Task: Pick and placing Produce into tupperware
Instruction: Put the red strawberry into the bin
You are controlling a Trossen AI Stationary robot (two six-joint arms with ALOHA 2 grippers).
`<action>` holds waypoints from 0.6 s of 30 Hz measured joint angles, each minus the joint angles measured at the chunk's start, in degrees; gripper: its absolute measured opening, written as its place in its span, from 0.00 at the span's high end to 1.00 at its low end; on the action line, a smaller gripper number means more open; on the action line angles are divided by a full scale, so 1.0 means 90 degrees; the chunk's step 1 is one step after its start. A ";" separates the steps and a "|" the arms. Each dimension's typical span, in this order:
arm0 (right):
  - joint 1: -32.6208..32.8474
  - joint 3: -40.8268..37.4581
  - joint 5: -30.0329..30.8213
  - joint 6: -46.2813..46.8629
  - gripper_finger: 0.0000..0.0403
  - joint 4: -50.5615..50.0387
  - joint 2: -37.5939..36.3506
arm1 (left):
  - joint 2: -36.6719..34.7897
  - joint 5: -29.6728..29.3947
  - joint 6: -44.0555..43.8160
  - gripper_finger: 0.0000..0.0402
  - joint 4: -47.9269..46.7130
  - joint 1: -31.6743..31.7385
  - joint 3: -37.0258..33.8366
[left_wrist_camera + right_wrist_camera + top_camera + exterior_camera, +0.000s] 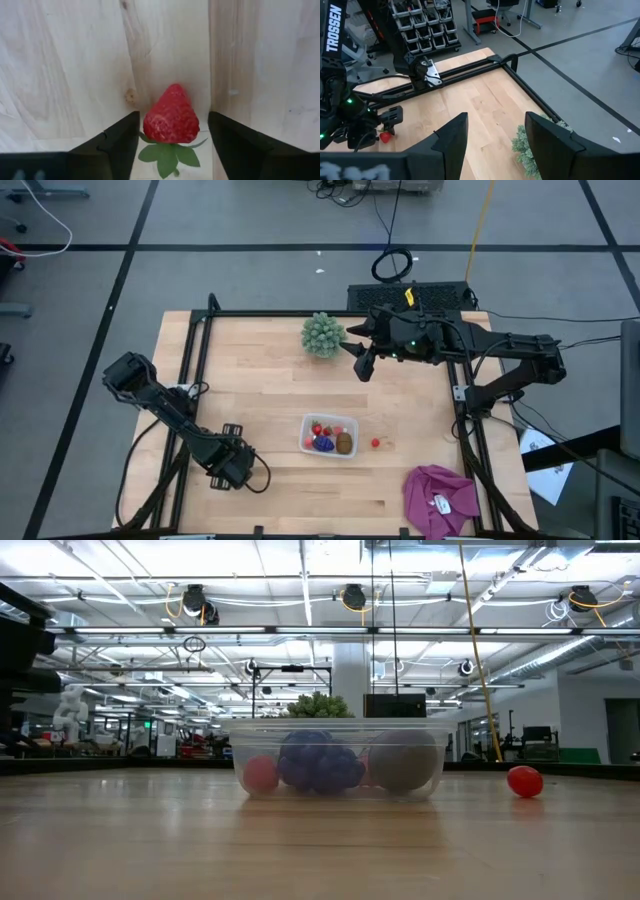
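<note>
The clear tupperware [305,436] [340,734] sits mid-table and holds a purple grape cluster [318,762], a brown kiwi [403,762] and red strawberries [261,774]. One strawberry [376,443] [524,781] lies on the table just right of it. My left gripper [228,465] [174,125] is low over the near-left table, open. Another strawberry [171,117] [385,136] sits between its fingers, with a thin strip of wood showing on each side. My right gripper [362,365] [495,135] hangs open above the far side.
A green spiky ball [322,335] [522,144] stands at the far edge, just left of my right gripper. A magenta cloth [440,498] lies at the near-right corner. Black frame rails [190,380] border the table. Bare wood lies between the left gripper and the tupperware.
</note>
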 joint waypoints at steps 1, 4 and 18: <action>0.0000 0.0000 0.0000 0.0000 0.53 0.0000 0.0000 | 0.0002 0.0001 -0.0004 0.42 0.0011 0.0000 0.0000; 0.0000 0.0000 0.0002 0.0000 0.53 0.0000 0.0000 | 0.0002 0.0013 -0.0064 0.47 0.0024 0.0000 0.0000; 0.0000 0.0000 0.0002 -0.0012 0.53 0.0000 0.0000 | 0.0005 -0.0056 -0.0360 0.60 0.0045 0.0019 0.0000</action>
